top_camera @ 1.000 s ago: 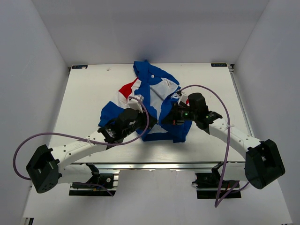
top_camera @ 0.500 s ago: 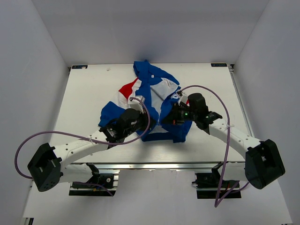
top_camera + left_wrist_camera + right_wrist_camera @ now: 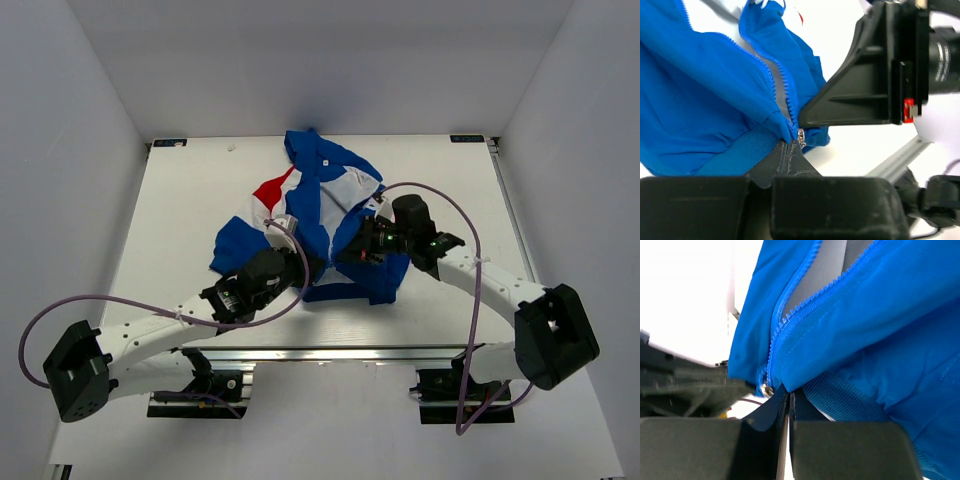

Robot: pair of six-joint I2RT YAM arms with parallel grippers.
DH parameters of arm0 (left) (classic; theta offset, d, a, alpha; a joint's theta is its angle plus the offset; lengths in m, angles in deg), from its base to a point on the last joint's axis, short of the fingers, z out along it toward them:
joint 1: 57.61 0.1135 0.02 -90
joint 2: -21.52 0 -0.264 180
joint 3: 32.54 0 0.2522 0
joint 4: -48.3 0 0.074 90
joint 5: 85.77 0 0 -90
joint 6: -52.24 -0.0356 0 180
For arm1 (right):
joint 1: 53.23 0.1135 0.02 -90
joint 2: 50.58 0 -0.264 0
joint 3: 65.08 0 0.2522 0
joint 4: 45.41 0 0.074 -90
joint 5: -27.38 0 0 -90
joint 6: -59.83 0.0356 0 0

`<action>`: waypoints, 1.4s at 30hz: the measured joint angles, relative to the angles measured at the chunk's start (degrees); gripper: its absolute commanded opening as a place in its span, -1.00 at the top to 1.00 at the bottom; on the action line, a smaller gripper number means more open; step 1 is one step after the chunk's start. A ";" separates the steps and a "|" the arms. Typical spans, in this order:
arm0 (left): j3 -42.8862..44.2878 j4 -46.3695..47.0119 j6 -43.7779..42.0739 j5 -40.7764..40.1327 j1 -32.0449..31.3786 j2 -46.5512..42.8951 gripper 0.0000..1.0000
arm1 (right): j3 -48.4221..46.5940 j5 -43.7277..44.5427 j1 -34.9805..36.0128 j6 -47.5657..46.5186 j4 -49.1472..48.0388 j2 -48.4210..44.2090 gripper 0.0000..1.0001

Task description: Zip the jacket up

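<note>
- The left hand [image 3: 790,144] is clenched, its dark fingers pressed flat together and pinching the jacket [image 3: 322,195] at the foot of its front opening.
- A small silvery slider [image 3: 801,136] sits right at its tips. From there the zip [image 3: 784,87], a row of blue plastic teeth, curves up and away from the hand.
- The left arm reaches low and forward, slanting in toward the middle of the worktop [image 3: 180,200].
- The right hand [image 3: 788,394] is clenched too, nipping the ribbed hem [image 3: 850,400] just beside the slider.
- The right hand's black, blocky body sits just beyond the left tips and faces them, so the two hands meet nearly tip to tip at the jacket's near edge.
- Above the right hand's tips two rows of teeth spread apart, with pale grey lining [image 3: 832,270] between them.
- The jacket lies rumpled beyond both hands, about mid-worktop. Its smooth blue cloth carries red and white panels.
- A purple cable [image 3: 478,262] loops over the right arm, and another loops over the left.
</note>
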 measured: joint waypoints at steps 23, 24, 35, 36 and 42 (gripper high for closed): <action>0.31 0.00 -6.80 -12.52 -9.25 0.20 1.00 | -1.29 -6.45 -2.73 -2.51 3.61 -0.94 1.00; 0.33 -0.15 -6.78 -12.72 -9.33 0.20 1.00 | -1.29 -7.13 -2.91 -2.97 3.56 -0.94 1.00; 6.64 -6.51 -3.19 -16.11 -9.99 4.39 1.00 | 1.81 -10.12 -4.15 -5.95 -0.61 -0.79 0.55; 7.52 -7.63 -2.60 -16.44 -10.05 5.31 1.00 | 2.12 -9.86 -4.02 -6.23 -0.39 -0.74 0.48; 11.32 -12.94 0.85 -18.69 -10.25 7.13 1.00 | 2.67 -6.49 -2.60 -9.03 0.70 -1.27 0.05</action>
